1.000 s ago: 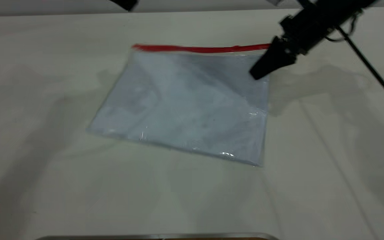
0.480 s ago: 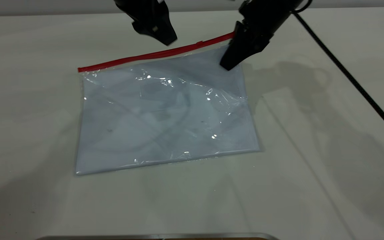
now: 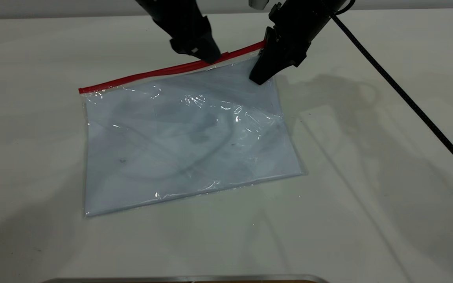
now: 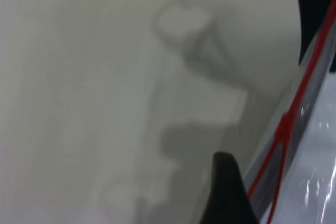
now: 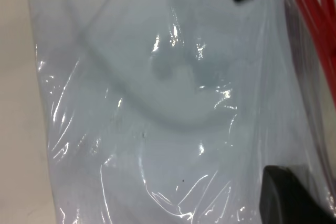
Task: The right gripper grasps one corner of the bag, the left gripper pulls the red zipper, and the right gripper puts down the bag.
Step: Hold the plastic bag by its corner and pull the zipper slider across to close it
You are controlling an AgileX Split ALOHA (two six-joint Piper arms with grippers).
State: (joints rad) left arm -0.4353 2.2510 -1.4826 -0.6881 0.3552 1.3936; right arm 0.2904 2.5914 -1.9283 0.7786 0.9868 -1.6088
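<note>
Bag (image 3: 187, 137) lies flat on the worktop (image 3: 368, 196) near the scene's centre, white paper showing through the clear plastic; its red zipper (image 3: 148, 74) runs along the far long edge, from about 9 o'clock of the bag up toward 1 o'clock. Compared with a second ago the bag has swung round; the zipper's left end has dropped toward the camera and its right end has lifted, which suggests the held corner (image 3: 260, 49) is being raised and drawn inward.

Right end effector (image 3: 264, 70) sits at that 1 o'clock corner, fingers clamped on the plastic just under the end of the red strip; the right wrist view shows crinkled film stretched beneath it, so the hold looks firm.

Left end effector (image 3: 205, 53) has come in from 12 o'clock; a second ago it was barely in view, and now its tip hovers over the zipper just left of the held corner. Its fingers have not yet closed on the slider tab (image 4: 286, 124); the left wrist view shows only one finger (image 4: 226, 192) beside the tab.

Judged from this, the right grasp is done and the left grasp at the zipper is still to come.
</note>
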